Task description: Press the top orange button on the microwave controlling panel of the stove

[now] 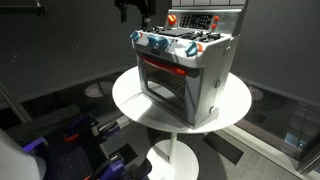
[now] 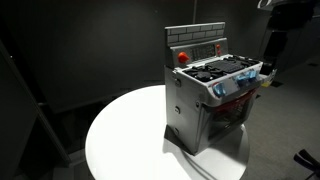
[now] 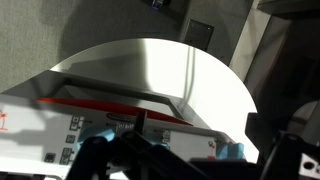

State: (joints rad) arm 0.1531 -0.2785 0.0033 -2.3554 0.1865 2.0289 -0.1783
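The stove (image 1: pixel 185 75) is a small silver-grey toy that stands on a round white table (image 1: pixel 130 100); both show in both exterior views. It has blue-and-white knobs and a red handle above the oven window. Its upright microwave controlling panel (image 1: pixel 205 20) rises at the back and carries an orange button (image 1: pixel 171 18). The panel (image 2: pixel 195 42) and the red-orange button (image 2: pixel 182 57) also show from the other side. My gripper (image 1: pixel 135 12) hangs open and empty in the air on the knob side of the stove (image 2: pixel 215 90), apart from it (image 2: pixel 271 62). The wrist view looks down on the stove's edge (image 3: pixel 150 125).
The table (image 2: pixel 125 135) stands on a single pedestal in a dark room. Dark equipment (image 1: pixel 70 135) lies on the floor by the table's base. The wrist view shows the bare white tabletop (image 3: pixel 160 70) beyond the stove.
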